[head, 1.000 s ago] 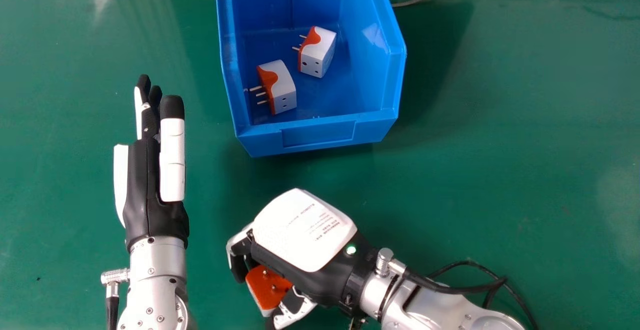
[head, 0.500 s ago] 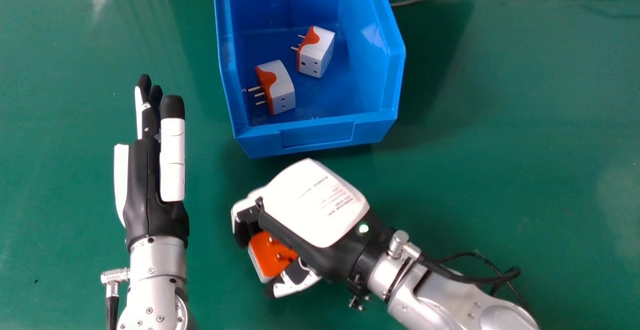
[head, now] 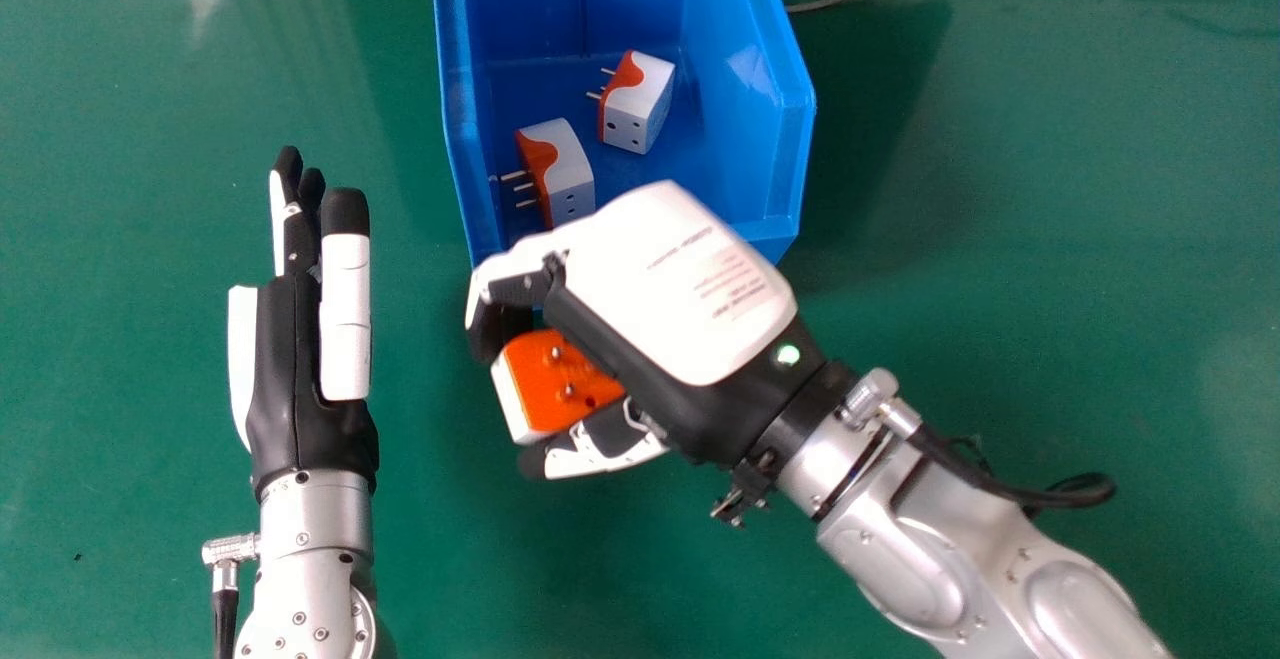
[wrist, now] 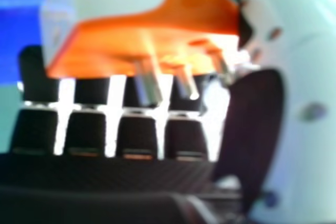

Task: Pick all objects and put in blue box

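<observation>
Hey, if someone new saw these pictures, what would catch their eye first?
Probably the bright orange face of the plug adapter, gripped in the right hand just in front of the blue box. Next, perhaps, the box itself, at the table's far side, with two more adapters inside. The left hand stands out too, fingers straight, left of the box.

Can make out only small, faint print [head: 738,284] on the white cover [head: 650,309] over the back of the right hand [head: 700,409], seen in the head view across the near edge of the blue box [head: 455,119]. Runs in slanting lines, with a single one around the middle of the cover and a tight block of several more closer to the cover's corner at the view's right. Cannot be read.
</observation>
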Robot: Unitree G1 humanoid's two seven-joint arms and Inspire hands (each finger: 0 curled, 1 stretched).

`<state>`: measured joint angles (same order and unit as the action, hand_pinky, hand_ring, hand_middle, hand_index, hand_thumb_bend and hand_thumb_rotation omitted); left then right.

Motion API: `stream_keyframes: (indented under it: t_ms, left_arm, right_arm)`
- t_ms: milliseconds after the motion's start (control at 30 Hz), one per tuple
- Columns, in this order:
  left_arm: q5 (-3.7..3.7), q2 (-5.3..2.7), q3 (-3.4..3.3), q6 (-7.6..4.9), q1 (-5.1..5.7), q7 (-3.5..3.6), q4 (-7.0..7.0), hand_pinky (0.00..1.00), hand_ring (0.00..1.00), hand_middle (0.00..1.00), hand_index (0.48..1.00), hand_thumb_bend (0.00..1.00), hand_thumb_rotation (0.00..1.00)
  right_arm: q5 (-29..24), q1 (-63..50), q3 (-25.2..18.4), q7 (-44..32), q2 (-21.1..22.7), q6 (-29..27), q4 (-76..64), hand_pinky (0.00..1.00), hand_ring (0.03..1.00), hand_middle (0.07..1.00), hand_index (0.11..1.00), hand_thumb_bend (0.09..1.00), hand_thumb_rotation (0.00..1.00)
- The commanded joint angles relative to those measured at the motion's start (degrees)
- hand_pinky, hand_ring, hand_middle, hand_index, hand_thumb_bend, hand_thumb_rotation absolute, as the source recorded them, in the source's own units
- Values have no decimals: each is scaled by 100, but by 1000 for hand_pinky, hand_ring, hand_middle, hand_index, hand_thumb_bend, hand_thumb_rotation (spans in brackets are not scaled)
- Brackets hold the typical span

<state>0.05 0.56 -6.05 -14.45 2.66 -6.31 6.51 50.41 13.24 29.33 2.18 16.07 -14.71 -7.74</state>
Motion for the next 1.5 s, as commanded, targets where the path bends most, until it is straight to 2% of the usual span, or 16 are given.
stream_keyframes:
  t_ms: [0,167,300,367,500,633,833,933,1033,1100,1200,1267,1367,1467]
  left_arm:
    - [38,0,-11,-167,-72,-17,-8,1000,1000,1000,1000,897,1000]
    - [25,4,-10,-121,-72,-2,-12,1000,1000,1000,1000,895,1000]
    - [21,18,-11,-168,-74,22,14,1000,1000,1000,1000,895,1000]
    - [55,19,-2,-130,-60,-1,-9,1000,1000,1000,1000,895,1000]
    - [25,12,17,-75,-39,37,-56,1000,1000,1000,1000,892,1000]
    - [68,-39,44,-113,-21,-21,-56,1000,1000,1000,1000,893,1000]
    - [138,-88,109,-237,10,-60,-2,1000,1000,1000,1000,894,1000]
    - [217,-115,148,-185,21,-105,-8,1000,1000,1000,1000,894,1000]
    - [222,-189,158,-141,14,-171,-11,1000,1000,1000,1000,890,1000]
    - [239,-202,164,-69,16,-193,-38,1000,1000,1000,1000,890,1000]
    - [270,-189,164,13,35,-190,-88,1000,1000,1000,1000,885,1000]
    - [276,-166,160,25,53,-174,-102,1000,1000,1000,1000,886,1000]
    - [220,-147,144,38,84,-114,-127,1000,1000,1000,1000,886,1000]
    - [206,-157,129,14,109,-105,-146,1000,1000,1000,1000,884,1000]
  right_arm:
    - [-72,14,-147,-69,-30,17,-370,318,421,499,498,510,0]
    - [-141,-40,-299,-413,-20,146,-829,312,421,502,503,507,0]
    - [-223,-100,-449,-745,-24,329,-1140,306,421,508,505,504,0]
    - [-339,-94,-564,-862,19,331,-1251,306,421,508,505,504,0]
    - [-377,-106,-830,-1114,38,566,-1541,305,427,512,503,502,0]
    - [-264,-67,-1034,-1020,52,623,-1610,310,432,515,498,501,0]
    - [-481,-36,-1421,-808,25,575,-1540,316,440,517,489,500,0]
    - [-489,-8,-1576,-562,84,430,-1416,319,443,517,483,500,0]
    - [-534,97,-1697,-312,145,252,-1215,322,446,513,482,500,0]
    - [-558,179,-1760,-204,164,184,-1094,322,446,513,482,500,0]
    - [-590,277,-1801,-112,124,185,-966,325,446,509,483,500,0]
    - [-549,358,-1781,-27,52,230,-877,325,442,502,489,499,0]
    - [-437,608,-1696,36,-87,366,-657,325,437,503,495,499,0]
    - [-457,860,-1625,88,-175,377,-418,324,432,505,498,498,0]
